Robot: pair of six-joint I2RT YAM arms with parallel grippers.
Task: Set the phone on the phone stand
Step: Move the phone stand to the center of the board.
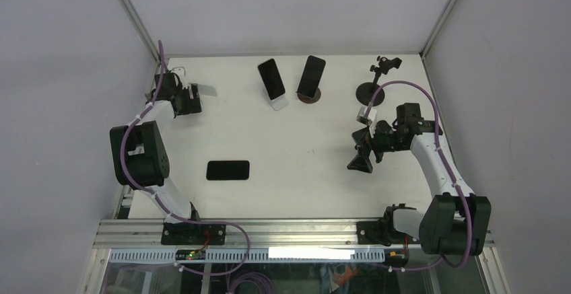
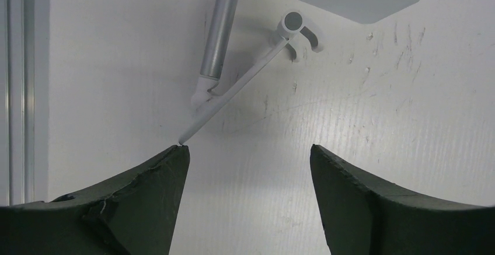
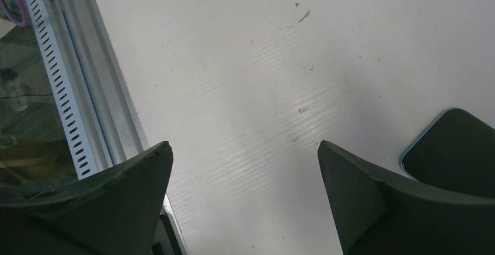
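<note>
Nearest the top camera, the metal rail [image 1: 283,230] at the front edge carries both arm bases. Beyond it spreads the white table [image 1: 303,139], scuffed in the wrist views.

The left arm [image 1: 143,153] reaches to the far left corner. The right arm [image 1: 441,166] bends in from the right side. The left gripper [image 1: 194,99] is spread with nothing between its fingers. In its wrist view a thin white leaf of the white folding stand [image 2: 219,33] ends right at the left fingertip; whether the two touch I cannot tell. The right gripper [image 1: 360,161] is spread wide over bare table and pinches nothing. A dark rounded corner shows past one finger in its wrist view; what it belongs to I cannot tell.

The phone [image 1: 227,170] lies flat, screen dark, toward the near left of the table, well apart from both grippers and from every stand. Two other phones lean upright at the back: one [image 1: 271,78] on a white holder [image 1: 278,102], one [image 1: 312,75] on a round brown holder [image 1: 309,97]. A black stand [image 1: 370,93] with a round base and a small clamp stands at the far right, carrying no phone.
</note>
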